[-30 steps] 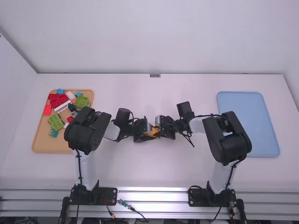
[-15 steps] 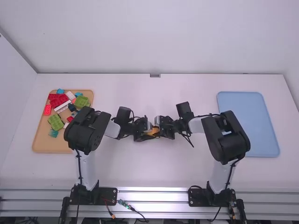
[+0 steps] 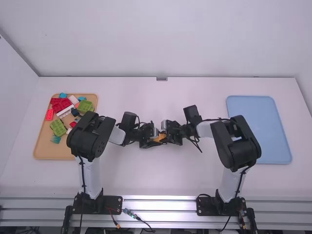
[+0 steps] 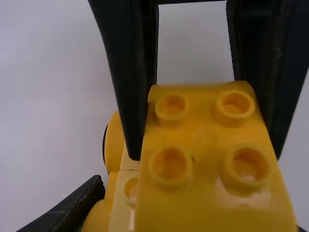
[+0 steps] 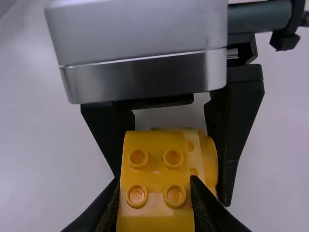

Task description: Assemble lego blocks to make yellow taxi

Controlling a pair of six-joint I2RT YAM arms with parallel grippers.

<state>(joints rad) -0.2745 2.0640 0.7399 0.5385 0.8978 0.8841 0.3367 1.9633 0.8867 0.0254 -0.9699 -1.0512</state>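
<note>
Near the table's middle, in the high view, my left gripper (image 3: 148, 141) and my right gripper (image 3: 173, 133) meet around yellow bricks (image 3: 160, 138). The left wrist view has a yellow studded block (image 4: 205, 140) beside a lower yellow piece with a rounded wheel-like part (image 4: 114, 140); my left gripper (image 4: 186, 220) is shut on this assembly. From the opposite side, my right gripper's fingers (image 4: 133, 72) flank the studded block. In the right wrist view my right gripper (image 5: 155, 208) is shut on the studded block (image 5: 155, 169). Whether block and lower piece are joined I cannot tell.
At the left stands a tan tray (image 3: 44, 151) with red, green, white and teal bricks; the left arm's elbow overhangs its right edge. A blue tray (image 3: 273, 146) lies at the right, partly under the right arm's elbow.
The right arm has shifted very slightly left, toward the left gripper. The left arm has stayed almost still, and both grippers keep their hold on the yellow bricks.
</note>
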